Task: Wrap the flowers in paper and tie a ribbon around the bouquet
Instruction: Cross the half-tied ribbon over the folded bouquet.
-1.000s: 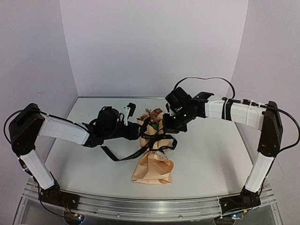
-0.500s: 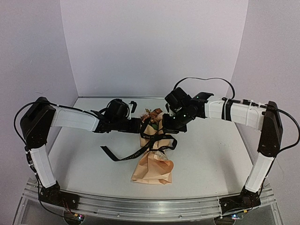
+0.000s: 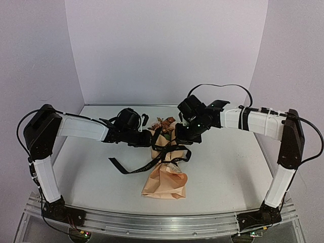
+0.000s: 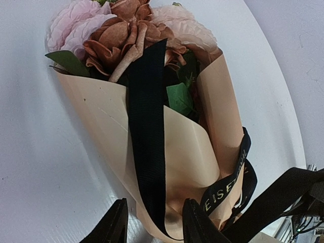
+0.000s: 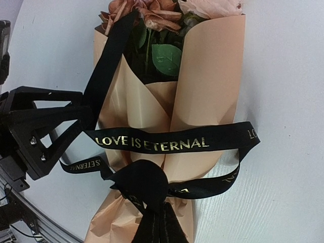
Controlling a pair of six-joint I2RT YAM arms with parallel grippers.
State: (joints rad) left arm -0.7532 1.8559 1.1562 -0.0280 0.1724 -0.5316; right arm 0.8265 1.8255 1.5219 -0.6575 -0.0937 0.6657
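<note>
The bouquet lies in the middle of the table, its flowers (image 3: 164, 123) pointing to the back and its tan paper (image 3: 164, 183) cone toward me. A black ribbon (image 3: 152, 164) with gold lettering loops loosely round the cone, one tail trailing left. My left gripper (image 3: 148, 135) is at the cone's upper left. In the left wrist view its jaws (image 4: 155, 202) stand apart around a ribbon (image 4: 147, 126) strand and the paper (image 4: 101, 116) edge. My right gripper (image 5: 156, 215) is shut on bunched ribbon (image 5: 152, 143) over the cone's waist.
Pale walls close in the white table (image 3: 228, 167) at the back and on both sides. A metal rail (image 3: 162, 223) runs along the near edge between the arm bases. Both arms reach inward over the table's far half.
My left arm has swung right, up to the bouquet's top left, and its jaws have narrowed around the ribbon strand. The right arm and the bouquet have not moved.
</note>
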